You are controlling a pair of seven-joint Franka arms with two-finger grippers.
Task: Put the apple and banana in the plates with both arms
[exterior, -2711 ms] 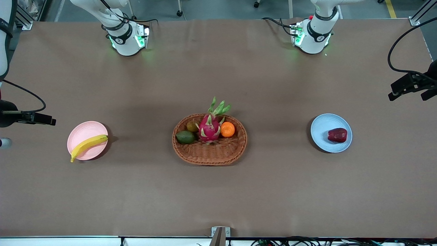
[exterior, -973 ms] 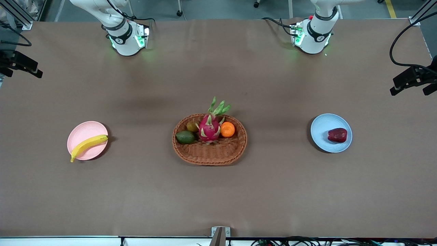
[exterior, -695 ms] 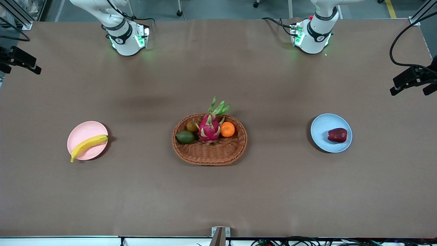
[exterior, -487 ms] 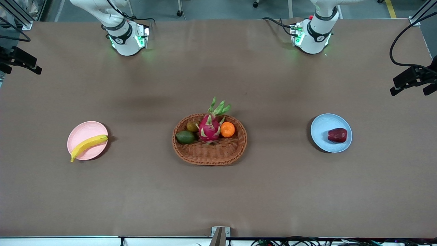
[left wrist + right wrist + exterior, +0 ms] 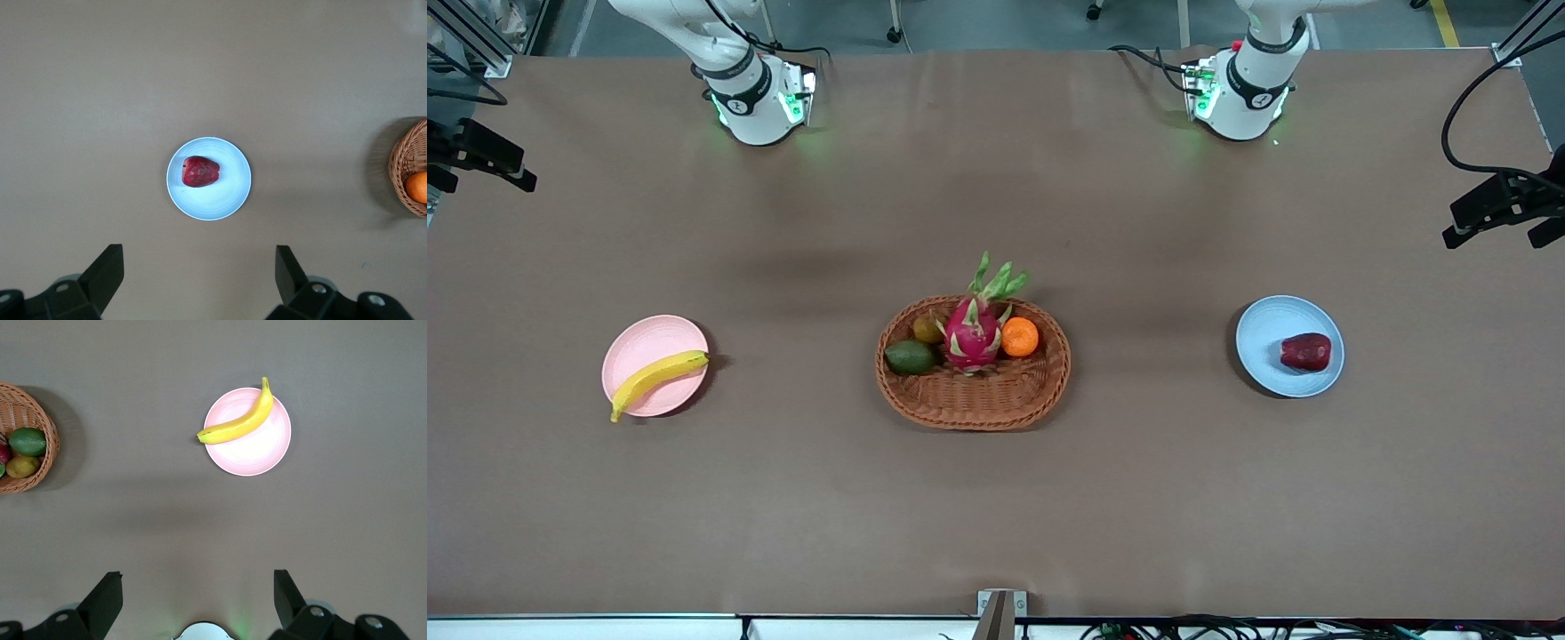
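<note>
The yellow banana (image 5: 656, 378) lies across the pale pink plate (image 5: 645, 342), one tip past the rim; the right wrist view shows the banana (image 5: 240, 423) and the plate (image 5: 257, 453) too. The dark red apple (image 5: 1305, 352) sits in the light blue plate (image 5: 1267, 333), as the left wrist view shows for the apple (image 5: 200, 171) and plate (image 5: 223, 200). My left gripper (image 5: 1489, 242) (image 5: 199, 267) is open and empty, high over the table's edge at the left arm's end. My right gripper (image 5: 480, 182) (image 5: 198, 577) is open and empty, high over the right arm's end.
A brown wicker basket (image 5: 974, 400) stands mid-table between the plates, holding a pink dragon fruit (image 5: 971, 331), an orange (image 5: 1020, 337) and a green avocado (image 5: 910, 357). Both arm bases (image 5: 758, 98) (image 5: 1240, 89) stand at the table's edge farthest from the front camera.
Over 2.7 s my right gripper drew away from beside the pink plate toward the bases' edge, and my left gripper shifted slightly the same way. In the last second nothing moved.
</note>
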